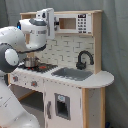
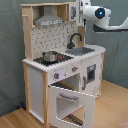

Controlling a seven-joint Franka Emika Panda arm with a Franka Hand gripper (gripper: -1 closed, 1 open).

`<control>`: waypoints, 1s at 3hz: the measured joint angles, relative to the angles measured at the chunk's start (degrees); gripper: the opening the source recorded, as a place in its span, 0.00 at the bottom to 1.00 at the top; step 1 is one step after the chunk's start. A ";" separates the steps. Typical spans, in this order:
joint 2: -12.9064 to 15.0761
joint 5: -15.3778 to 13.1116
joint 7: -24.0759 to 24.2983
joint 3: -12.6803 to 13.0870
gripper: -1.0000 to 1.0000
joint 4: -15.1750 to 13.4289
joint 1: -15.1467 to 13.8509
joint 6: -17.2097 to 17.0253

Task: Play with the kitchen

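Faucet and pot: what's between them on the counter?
In the second exterior view, only bare stovetop and the sink's near edge lie between faucet and pot.

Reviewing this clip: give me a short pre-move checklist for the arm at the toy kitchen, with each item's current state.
1. Oven door position known: ok, it hangs open, swung out sideways, in the second exterior view.
2. Pot seated on the stovetop: ok, upright on the burner.
3. Arm clear of the kitchen: no, the gripper is up at hood height, at the microwave door.
4. Faucet path: ok, spout stands over the sink, apart from the arm.
5. Gripper state: closed.
6. Sink contents: cannot tell; the basin looks bare in the first exterior view.
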 joint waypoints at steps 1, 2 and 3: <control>0.85 0.00 -0.08 3.74 0.00 2.25 -3.96 0.20; 1.34 0.00 -0.08 7.44 0.00 4.24 -8.35 0.58; 1.34 0.00 -0.08 10.71 0.00 6.06 -12.93 0.96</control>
